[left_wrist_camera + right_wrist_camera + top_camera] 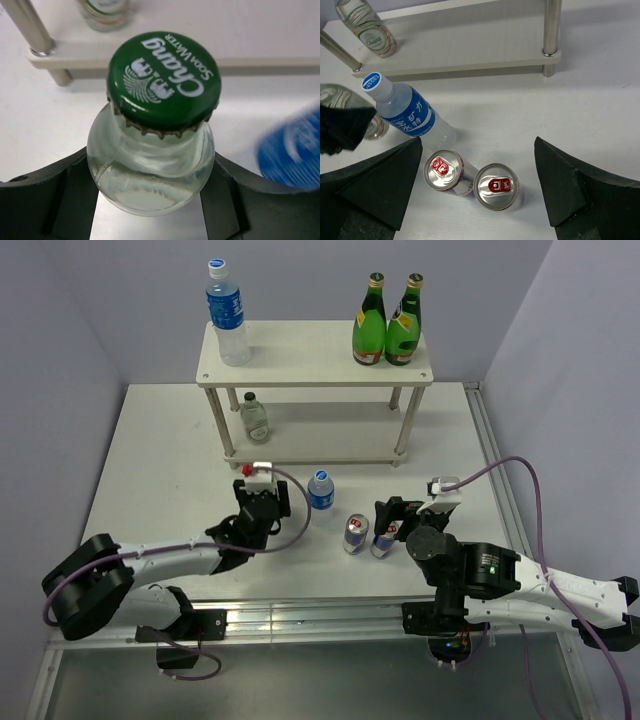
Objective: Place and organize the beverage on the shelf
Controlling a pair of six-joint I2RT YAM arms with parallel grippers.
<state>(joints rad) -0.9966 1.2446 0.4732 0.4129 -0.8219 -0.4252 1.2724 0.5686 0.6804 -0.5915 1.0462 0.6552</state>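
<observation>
The shelf (310, 345) stands at the far middle of the table (160, 460) and is partly stocked. A tall water bottle (228, 315) is upright at the left end of its top board, and two green glass bottles (369, 325) (405, 325) stand touching each other at the right end. One small clear bottle (254, 417) stands at the left of the lower board. Four drinks are not yet on it, so I judge the task about half done. A Chang soda water bottle (162, 85) is held just near of the shelf's left front leg. A small blue-labelled water bottle (410, 117) stands just to its right, and two drink cans (445, 170) (496, 186) stand side by side, nearer and further right. The left gripper (150, 195) is closed partway around the soda bottle below its green cap, and its black fingers (65, 195) press the glass shoulder from both sides. This looks like a grasp already made, with the placing not yet done. Whether the bottle's base has left the table cannot be told. The right gripper (477, 145) hangs over the two cans with its jaws spread wide, touching and holding nothing. Both cans lie between the spread jaws, so one would need to be singled out before closing.
</observation>
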